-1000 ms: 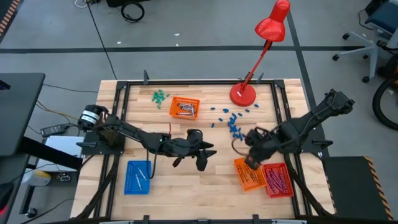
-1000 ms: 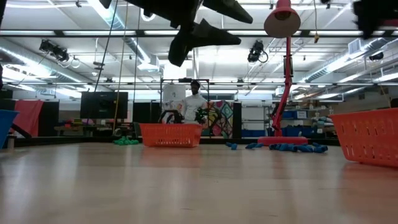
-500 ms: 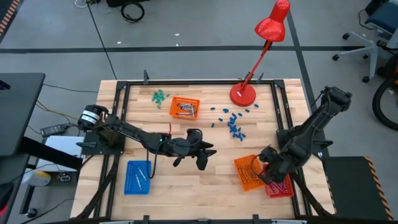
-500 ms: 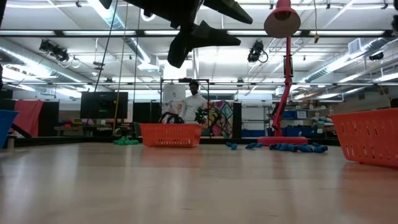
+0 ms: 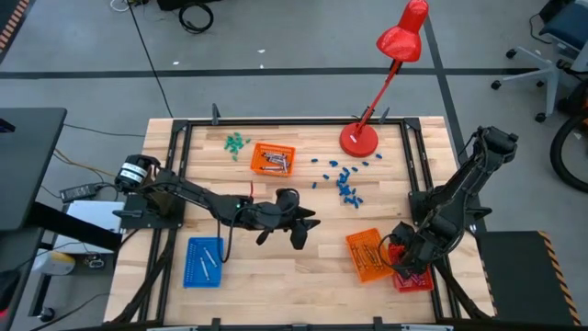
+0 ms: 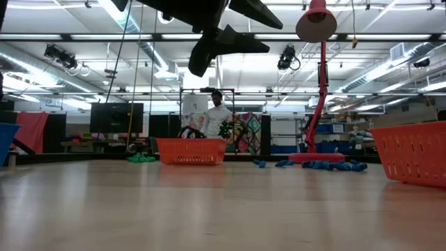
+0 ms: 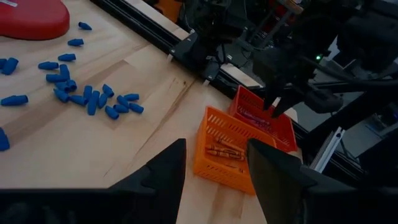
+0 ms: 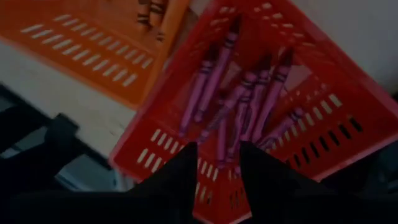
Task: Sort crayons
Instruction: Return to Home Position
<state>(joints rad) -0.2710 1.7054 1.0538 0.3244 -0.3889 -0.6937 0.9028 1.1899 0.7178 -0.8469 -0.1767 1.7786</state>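
Hanging over the red bin (image 8: 348,118) at the table's (image 5: 276,280) 4 o'clock corner, the right gripper (image 5: 404,261) points steeply down into it. Its arm rises from the 3 o'clock edge, bends at a high elbow toward 2 o'clock and folds back down to the bin. The claw is released: the two fingers stand a little apart with nothing between them. Below them lie several purple-magenta crayons (image 8: 239,102), side by side on the bin floor.

An orange bin (image 5: 366,268) touches the red one on its 9 o'clock side and holds a few orange crayons. A second orange bin (image 5: 280,147) sits at 12 o'clock with more sticks inside, and a blue bin (image 5: 195,268) at 8 o'clock holds pale ones.

Stretched low from its base at the 9 o'clock edge, the left arm reaches to the table's middle. The left gripper (image 5: 303,232) hovers well above the wood there, aimed toward 4 o'clock, its claw partly open and empty.

At 1 o'clock stands a red lamp (image 5: 358,139); loose blue pieces (image 5: 345,181) are scattered at 2 o'clock and green pieces (image 5: 237,142) at 11 o'clock. In the low view, a person (image 6: 218,115) stands far off in the room behind the table.
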